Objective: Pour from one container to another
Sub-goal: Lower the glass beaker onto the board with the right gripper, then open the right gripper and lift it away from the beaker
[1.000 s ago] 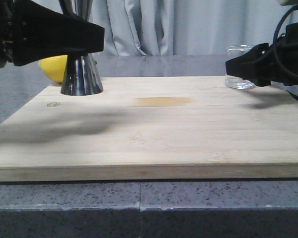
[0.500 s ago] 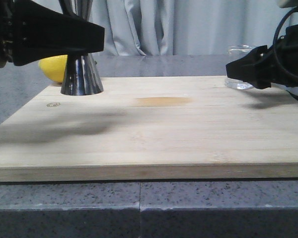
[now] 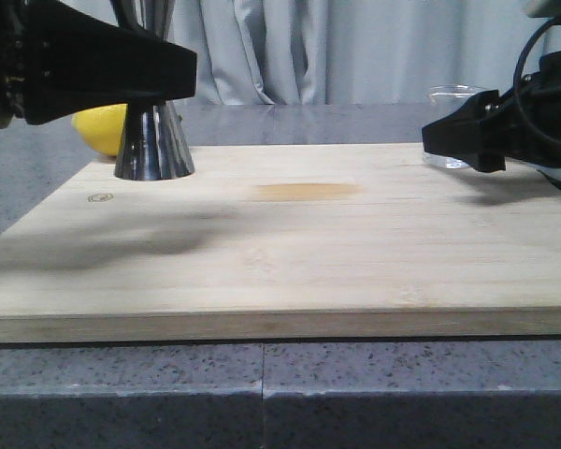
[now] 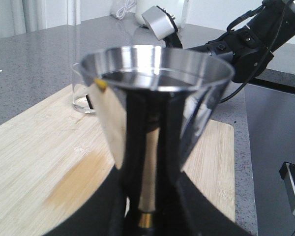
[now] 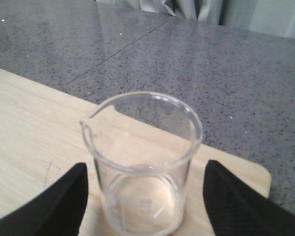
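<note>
Beaker (image 5: 142,162) stands upright between the spread fingers of the right gripper (image 5: 142,206), which do not touch it yet; its lip points to one side. The left arm is clearly the nearer one. Well apart across the wooden board (image 3: 290,253), the left gripper (image 3: 122,70) seems closed around the steel jigger (image 4: 155,128).

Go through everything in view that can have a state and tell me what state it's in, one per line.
Glass beaker: upright on the cutting board, looks empty, not gripped.
Steel jigger: held upright above the board, top cup open.
Right gripper: open, one finger on each side of the beaker, apart from the glass.
Left gripper: at the jigger's waist; closed on it.
Lemon: whole, behind the jigger.
Cutting board: flat, with a brownish stain.
</note>
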You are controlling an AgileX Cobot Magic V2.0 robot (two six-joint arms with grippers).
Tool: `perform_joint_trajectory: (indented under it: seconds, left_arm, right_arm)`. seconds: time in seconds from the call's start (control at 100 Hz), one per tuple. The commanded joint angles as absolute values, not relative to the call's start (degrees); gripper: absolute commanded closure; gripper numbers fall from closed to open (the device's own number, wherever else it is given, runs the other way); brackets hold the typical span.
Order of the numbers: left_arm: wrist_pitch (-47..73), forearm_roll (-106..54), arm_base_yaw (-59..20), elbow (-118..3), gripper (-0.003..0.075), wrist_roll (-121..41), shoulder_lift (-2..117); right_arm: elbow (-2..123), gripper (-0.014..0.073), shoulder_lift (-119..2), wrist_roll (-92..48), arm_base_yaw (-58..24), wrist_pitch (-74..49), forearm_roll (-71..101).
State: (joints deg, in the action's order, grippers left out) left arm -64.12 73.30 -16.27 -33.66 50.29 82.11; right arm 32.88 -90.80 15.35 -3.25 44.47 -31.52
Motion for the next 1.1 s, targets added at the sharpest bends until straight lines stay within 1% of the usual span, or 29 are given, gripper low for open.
perform_joint_trajectory:
  seconds: [0.0,0.18,0.57,1.09]
  left_arm:
    - [-67.8,70.39,-16.2,-35.24,0.0739,50.78,80.25]
    - [-67.8,70.39,-16.2,-35.24,0.0739,50.78,80.25]
    - [-67.8,70.39,-16.2,-35.24,0.0739,50.78,80.25]
    - [-67.68,70.39,-16.2,-35.24,0.0739,50.78,80.25]
  right_arm:
    - [33.91,0.0132,-88.79,16.57,-3.19,48.35,-31.9]
    - [33.13,0.0132,-86.65,17.18,-3.19,47.47,-32.48]
    - [33.0,0.0132,-79.76,19.92,-3.19,38.86,-34.62]
    - [33.0,0.0132,-70.21,36.07,-3.19,31.74,-48.89]
